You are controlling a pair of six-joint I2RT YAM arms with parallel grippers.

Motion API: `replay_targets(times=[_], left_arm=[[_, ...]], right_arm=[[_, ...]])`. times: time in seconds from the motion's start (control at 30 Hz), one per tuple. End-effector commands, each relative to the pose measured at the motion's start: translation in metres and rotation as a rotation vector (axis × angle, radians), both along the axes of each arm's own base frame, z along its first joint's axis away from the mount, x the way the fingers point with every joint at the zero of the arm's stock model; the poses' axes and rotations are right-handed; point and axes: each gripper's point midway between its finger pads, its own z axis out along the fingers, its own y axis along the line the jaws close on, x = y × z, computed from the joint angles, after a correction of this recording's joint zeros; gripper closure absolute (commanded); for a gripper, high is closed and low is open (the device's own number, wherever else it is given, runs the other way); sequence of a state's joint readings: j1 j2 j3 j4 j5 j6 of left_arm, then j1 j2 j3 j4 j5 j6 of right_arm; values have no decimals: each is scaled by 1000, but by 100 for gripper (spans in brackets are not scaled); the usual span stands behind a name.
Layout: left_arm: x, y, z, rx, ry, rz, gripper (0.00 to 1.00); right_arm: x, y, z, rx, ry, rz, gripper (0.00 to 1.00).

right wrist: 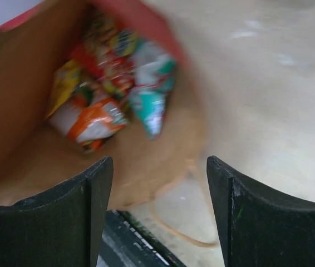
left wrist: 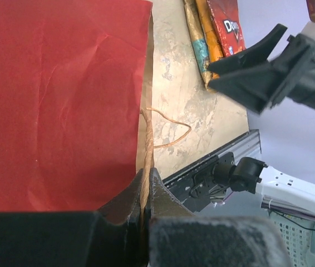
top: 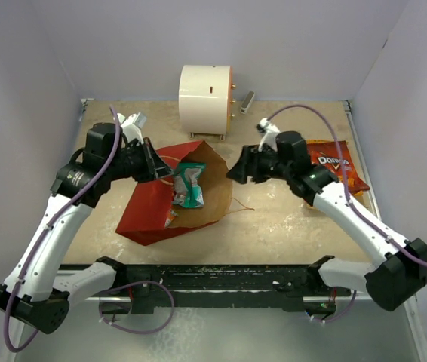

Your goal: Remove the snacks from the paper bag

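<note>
Several crinkly snacks [right wrist: 93,117] inside red paper bag [top: 145,215], brown kraft lining, lying open-mouthed, left gripper [top: 157,164] clenched on its handle, right gripper [top: 235,173] spread, empty

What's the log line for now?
left claw shut on paper bag | right claw open | snacks in bag | chip bag on table

**Table: four items down**

Table [top: 289,219] is a mottled beige slab. The red paper bag [top: 145,215] lies on its side left of centre, mouth open to the right. One twine handle [top: 240,207] trails onto the bare top. The white cylinder [top: 202,90] sits at the far edge, with a small grey part [top: 246,102] just beside it. The red chip bag [top: 334,162] lies flat at far right, with a yellow-orange packet [left wrist: 205,33] touching it.
</note>
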State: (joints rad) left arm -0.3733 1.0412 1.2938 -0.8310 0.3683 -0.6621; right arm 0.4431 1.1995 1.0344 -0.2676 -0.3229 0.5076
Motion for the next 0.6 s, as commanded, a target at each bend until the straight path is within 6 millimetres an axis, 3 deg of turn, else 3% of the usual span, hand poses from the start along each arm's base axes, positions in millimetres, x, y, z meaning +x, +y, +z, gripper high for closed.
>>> replay_targets(times=[0.0, 0.1, 0.23, 0.57], left_arm=[[1, -6, 11, -43, -11, -15, 100], [4, -6, 16, -58, -16, 5, 100], [9, -8, 18, -70, -1, 16, 100], [9, -8, 22, -48, 6, 7, 100]], right_arm=[[-12, 65, 33, 110, -134, 161, 31], [-11, 95, 23, 101, -149, 152, 35], [7, 112, 5, 88, -178, 9, 35], [24, 162, -69, -7, -240, 40, 31]])
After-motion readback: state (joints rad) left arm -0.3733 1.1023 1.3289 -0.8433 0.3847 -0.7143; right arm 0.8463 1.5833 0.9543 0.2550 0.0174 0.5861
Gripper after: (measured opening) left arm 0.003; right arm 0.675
